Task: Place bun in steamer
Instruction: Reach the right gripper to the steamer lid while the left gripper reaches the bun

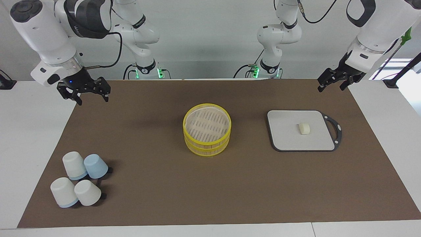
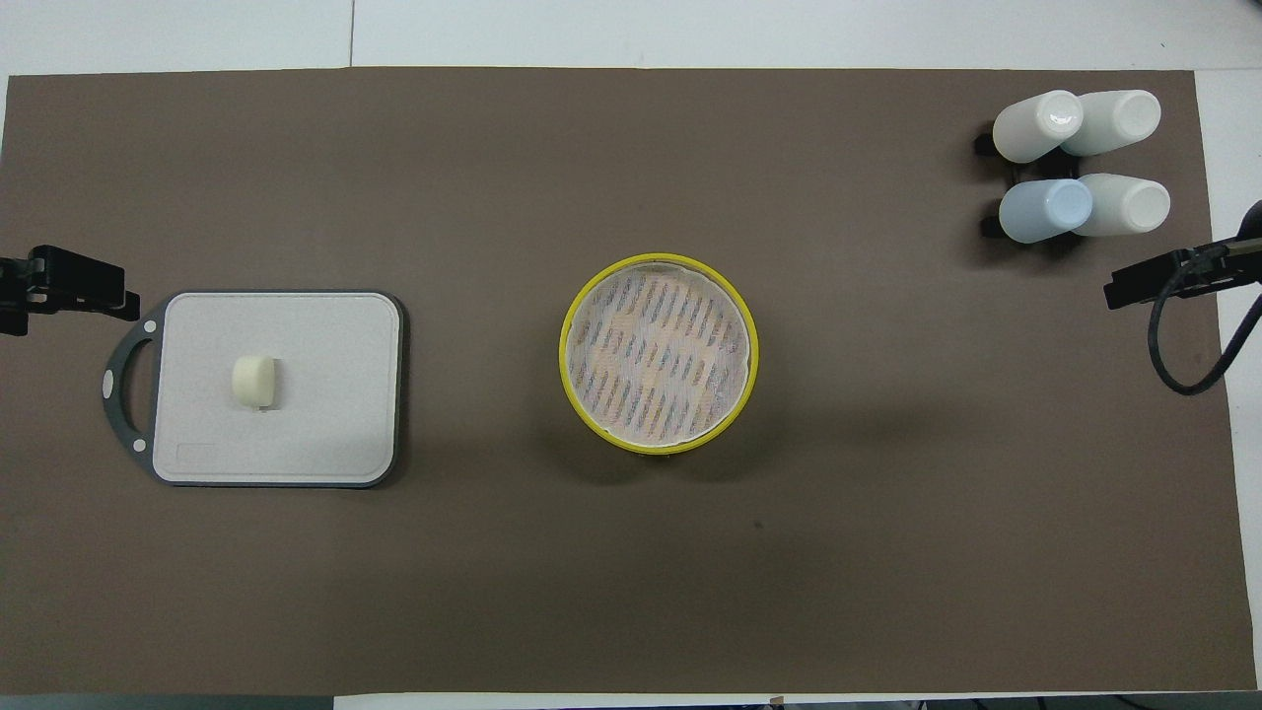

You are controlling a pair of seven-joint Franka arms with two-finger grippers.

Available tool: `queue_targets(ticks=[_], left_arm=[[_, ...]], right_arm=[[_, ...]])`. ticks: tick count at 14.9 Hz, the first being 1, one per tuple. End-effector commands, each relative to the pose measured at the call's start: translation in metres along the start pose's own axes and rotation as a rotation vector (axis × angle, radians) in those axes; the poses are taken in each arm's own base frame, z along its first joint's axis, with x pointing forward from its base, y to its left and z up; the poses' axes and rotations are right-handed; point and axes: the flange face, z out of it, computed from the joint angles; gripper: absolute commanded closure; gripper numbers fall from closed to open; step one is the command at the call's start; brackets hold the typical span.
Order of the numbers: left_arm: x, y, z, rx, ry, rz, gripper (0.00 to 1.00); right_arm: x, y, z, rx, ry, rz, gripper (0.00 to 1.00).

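The bun (image 1: 304, 128) (image 2: 254, 382), a small cream-white block, lies on a light grey cutting board (image 1: 284, 130) (image 2: 335, 385) toward the left arm's end of the table. The steamer (image 1: 206, 144) (image 2: 564, 355), a round bamboo basket with yellow rims and a slatted bottom, stands mid-table with nothing in it. My left gripper (image 1: 330, 88) hangs open in the air over the mat's edge at its own end, apart from the board. My right gripper (image 1: 92, 97) hangs open over the mat's edge at the right arm's end. Neither holds anything.
Several upturned cups (image 1: 80, 182) (image 2: 1080, 163), white and pale blue, cluster toward the right arm's end, farther from the robots than the steamer. A brown mat (image 1: 164, 184) covers the table. The board's dark handle (image 1: 335, 130) points toward the left arm's end.
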Motion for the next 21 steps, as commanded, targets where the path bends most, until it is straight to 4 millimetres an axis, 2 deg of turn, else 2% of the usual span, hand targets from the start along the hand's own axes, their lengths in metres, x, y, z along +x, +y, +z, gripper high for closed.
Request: queue_targets(ticks=[1,3,9,11,12,13,16,19,21], left_arm=[[0.002,0.0,-0.006,0.019,0.024,-0.002,0.0],[0.002,-0.004,-0.006,0.019,0.02,0.002,0.0],[-0.001,0.003,-0.003,0.02,0.001,0.006,0.0],[-0.004,0.008,-0.007,0.019,0.013,0.011,0.0],[-0.009,-0.001,-0.013,0.018,0.022,-0.002,0.0],[-0.009,-0.001,-0.011,0.02,0.024,-0.002,0.0],[-0.016,-0.005,0.008,0.017,0.052,-0.008,0.0],[-0.016,-0.008,0.028,0.016,0.085,-0.009,0.0],[-0.014,-0.01,0.032,0.017,0.089,-0.011,0.0]], right_arm=[[-0.006,0.0,0.001,-0.012,-0.009,-0.029,0.0],[-0.008,-0.002,0.002,-0.008,-0.028,-0.026,0.0],[-0.009,-0.003,0.002,-0.002,-0.032,-0.023,0.0],[-0.007,-0.009,0.002,0.001,-0.025,-0.018,0.0],[-0.004,-0.022,0.001,-0.003,-0.02,-0.009,0.0],[0.002,-0.053,0.001,-0.012,-0.016,-0.008,0.0],[0.024,-0.121,-0.002,-0.019,0.008,0.064,0.0],[0.052,-0.196,0.008,-0.01,0.011,0.137,0.0],[0.066,-0.253,0.023,-0.008,0.011,0.218,0.0]])
